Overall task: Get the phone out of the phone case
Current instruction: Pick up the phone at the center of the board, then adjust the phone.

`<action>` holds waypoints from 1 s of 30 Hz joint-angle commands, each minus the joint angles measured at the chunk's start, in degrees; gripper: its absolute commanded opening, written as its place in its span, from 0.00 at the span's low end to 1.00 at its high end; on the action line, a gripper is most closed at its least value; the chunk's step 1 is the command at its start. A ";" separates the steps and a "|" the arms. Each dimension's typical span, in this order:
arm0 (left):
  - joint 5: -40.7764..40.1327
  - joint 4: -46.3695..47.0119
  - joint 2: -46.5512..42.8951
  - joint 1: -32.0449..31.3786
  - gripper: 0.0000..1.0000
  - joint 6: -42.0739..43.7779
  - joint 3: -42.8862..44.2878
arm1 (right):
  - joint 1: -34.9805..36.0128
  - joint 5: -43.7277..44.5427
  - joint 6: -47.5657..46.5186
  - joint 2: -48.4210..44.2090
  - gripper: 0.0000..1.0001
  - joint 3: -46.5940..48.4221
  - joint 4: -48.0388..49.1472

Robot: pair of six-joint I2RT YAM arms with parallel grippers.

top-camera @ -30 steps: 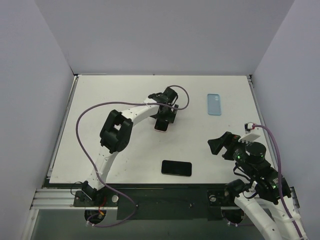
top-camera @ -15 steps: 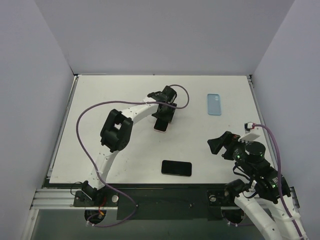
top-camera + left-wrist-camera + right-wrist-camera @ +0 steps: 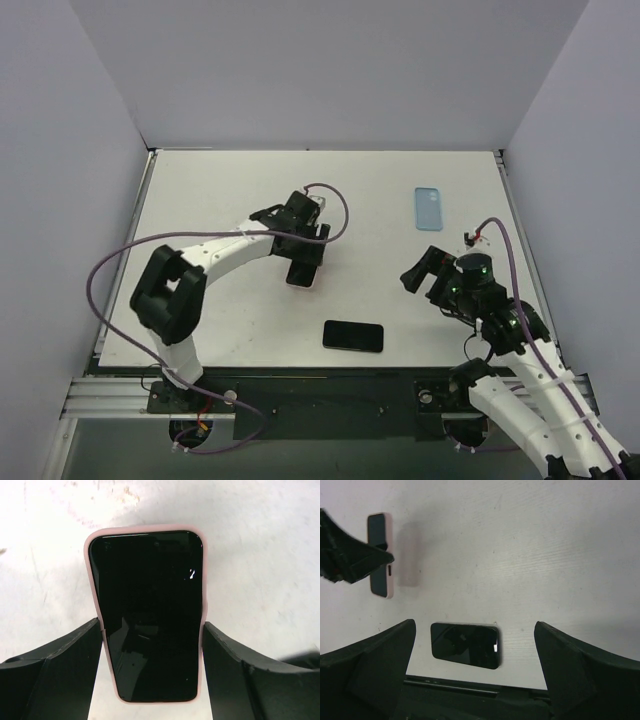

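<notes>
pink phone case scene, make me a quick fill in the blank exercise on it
1. The left gripper clasps the cased phone between its jaws; the case is ____.
2. The separate case lying at the far right of the table is ____.
3. The right gripper, jaws open, holds ____.
4. Counting the black phone lying near the arm bases, ____ phones are in view.

Missing words: pink; blue; nothing; two
</notes>
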 commanded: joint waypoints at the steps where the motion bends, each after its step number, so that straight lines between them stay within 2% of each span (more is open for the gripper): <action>1: 3.75 12.69 -17.35 0.71 0.00 -4.15 -10.69 | -0.86 -1.42 5.78 5.53 1.00 -1.44 4.50; 6: 7.87 19.03 -30.89 0.27 0.00 -5.39 -21.18 | -1.12 -14.57 8.51 15.36 0.99 -0.66 14.34; 8: 8.32 21.06 -35.29 -0.43 0.00 -5.04 -24.25 | 0.02 -18.54 9.82 18.53 0.94 0.22 20.40; 12: 7.79 23.43 -41.98 -2.63 0.00 -3.55 -28.39 | 4.31 -21.54 10.44 23.45 0.88 4.26 28.32; 16: 7.70 21.96 -44.20 -4.73 0.00 -2.40 -27.96 | 8.62 -21.99 9.04 26.45 0.83 9.00 29.12; 21: 5.69 21.50 -44.38 -7.73 0.00 -1.26 -27.43 | 13.38 -21.64 9.04 30.31 0.78 10.24 33.43; 25: 4.81 21.68 -42.88 -9.66 0.00 -1.35 -26.38 | 14.96 -20.59 8.77 32.34 0.70 10.77 34.31; 27: 4.19 21.59 -42.70 -11.33 0.00 -1.61 -25.94 | 14.97 -19.36 8.42 33.57 0.64 11.47 32.73; 30: 4.19 22.29 -42.88 -12.39 0.00 -2.14 -25.76 | 14.97 -17.60 7.28 35.15 0.59 12.62 29.82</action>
